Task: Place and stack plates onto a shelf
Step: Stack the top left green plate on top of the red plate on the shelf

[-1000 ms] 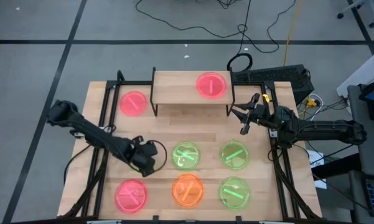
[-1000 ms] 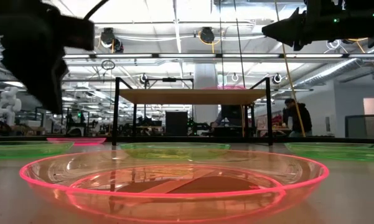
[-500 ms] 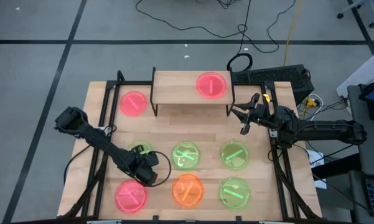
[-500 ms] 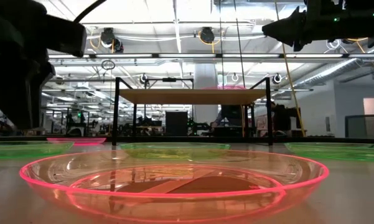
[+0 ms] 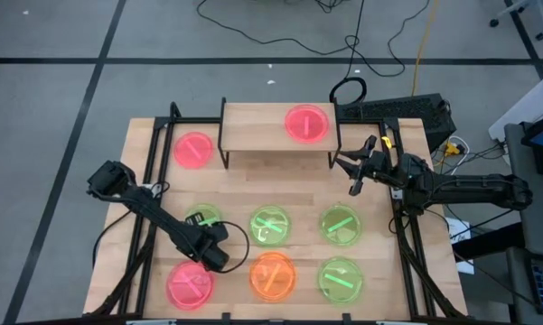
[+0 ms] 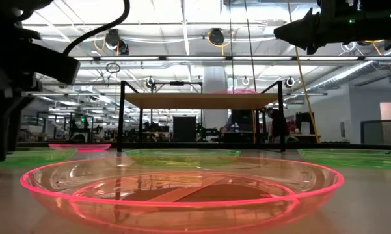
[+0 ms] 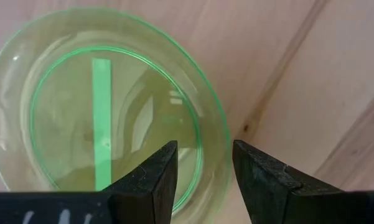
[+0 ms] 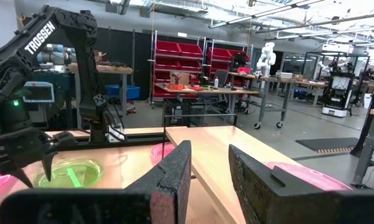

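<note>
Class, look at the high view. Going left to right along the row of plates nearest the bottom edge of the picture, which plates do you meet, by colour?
Pink-red plate → orange plate → green plate.

Translucent pink-red round plastic plate (image 5: 306, 123) seen on light-wood shelf board (image 5: 253, 126) with black metal legs. Second pink-red plate (image 5: 194, 150) and third (image 5: 191, 284) seen on pale wooden tabletop (image 5: 289, 185). One orange plate (image 5: 272, 275), bright bar inside. Four green plates, e.g. (image 5: 341, 225) and (image 7: 106, 106), each marked with brighter green bar. Arms and gripper fingers (image 7: 152, 180) coloured black.
</note>
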Robot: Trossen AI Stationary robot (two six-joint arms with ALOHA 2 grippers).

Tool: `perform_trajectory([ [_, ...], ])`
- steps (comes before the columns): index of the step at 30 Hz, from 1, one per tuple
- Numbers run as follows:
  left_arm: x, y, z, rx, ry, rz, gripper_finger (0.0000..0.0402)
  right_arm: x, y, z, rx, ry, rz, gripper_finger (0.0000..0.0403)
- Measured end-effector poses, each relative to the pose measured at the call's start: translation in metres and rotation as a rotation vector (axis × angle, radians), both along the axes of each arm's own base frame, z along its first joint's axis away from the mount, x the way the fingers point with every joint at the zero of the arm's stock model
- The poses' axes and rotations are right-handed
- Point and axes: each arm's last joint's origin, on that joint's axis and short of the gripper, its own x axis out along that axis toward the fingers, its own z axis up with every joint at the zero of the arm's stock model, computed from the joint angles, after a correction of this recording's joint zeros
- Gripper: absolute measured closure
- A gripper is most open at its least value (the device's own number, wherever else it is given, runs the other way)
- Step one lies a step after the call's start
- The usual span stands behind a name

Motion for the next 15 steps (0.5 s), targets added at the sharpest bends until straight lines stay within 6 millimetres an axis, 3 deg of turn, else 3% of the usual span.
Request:
perform_trajectory([
  [4,-0.0007,0.0001,-0.0017,0.002,0.023,-0.026,0.0265,0.0,0.0,-0.0001,0.0,0.001,0.0,0.0312],
  [15,-0.003,0.0014,-0.0022,0.009,0.06,-0.049,0.0382,0.0004,0.0,-0.0017,0.003,0.017,0.0,0.0312],
])
